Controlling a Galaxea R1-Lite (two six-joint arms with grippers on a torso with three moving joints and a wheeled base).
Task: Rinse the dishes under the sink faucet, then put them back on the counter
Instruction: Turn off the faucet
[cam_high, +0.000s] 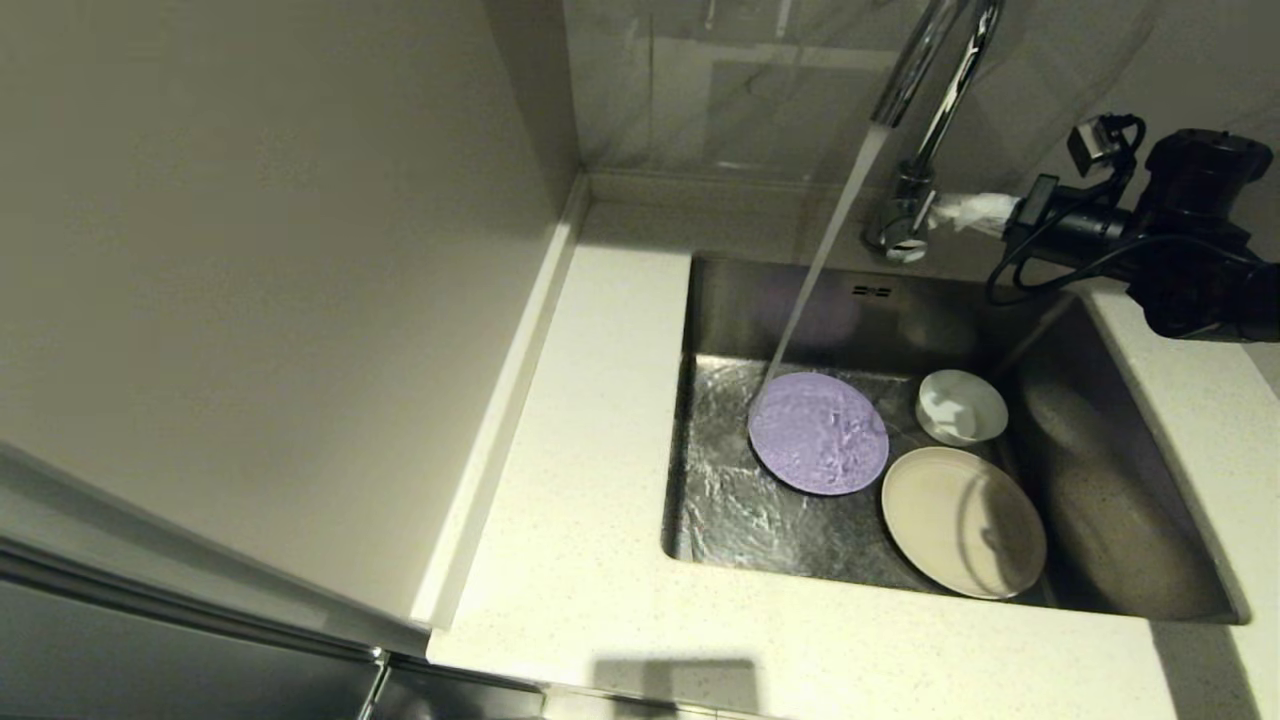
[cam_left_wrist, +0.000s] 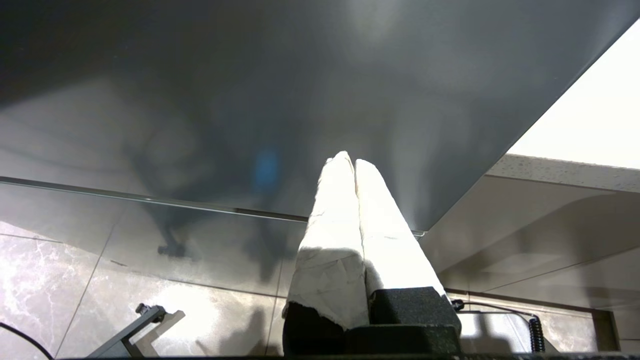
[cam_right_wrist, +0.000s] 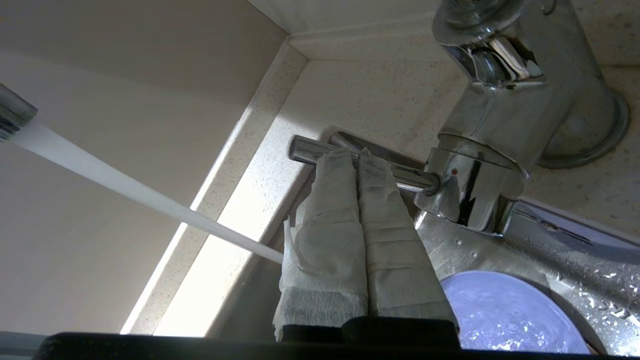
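Observation:
Water runs from the chrome faucet (cam_high: 935, 90) in a slanted stream onto the lilac plate (cam_high: 818, 432), which lies flat in the steel sink (cam_high: 1100, 480). The white bowl (cam_high: 962, 406) and the cream plate (cam_high: 962, 520) sit beside it in the basin, outside the stream. My right gripper (cam_high: 965, 210), its fingers wrapped in white, is shut at the faucet's base. Its tips (cam_right_wrist: 356, 152) rest against the thin side lever (cam_right_wrist: 310, 149); the lilac plate (cam_right_wrist: 505, 310) shows below. My left gripper (cam_left_wrist: 348, 159) is shut and holds nothing, out of the head view.
The speckled counter (cam_high: 580, 500) runs along the sink's left and front, with a low raised edge against the wall on the left. A dark grey cabinet front (cam_left_wrist: 250, 100) fills the left wrist view, above a marbled floor (cam_left_wrist: 60, 280).

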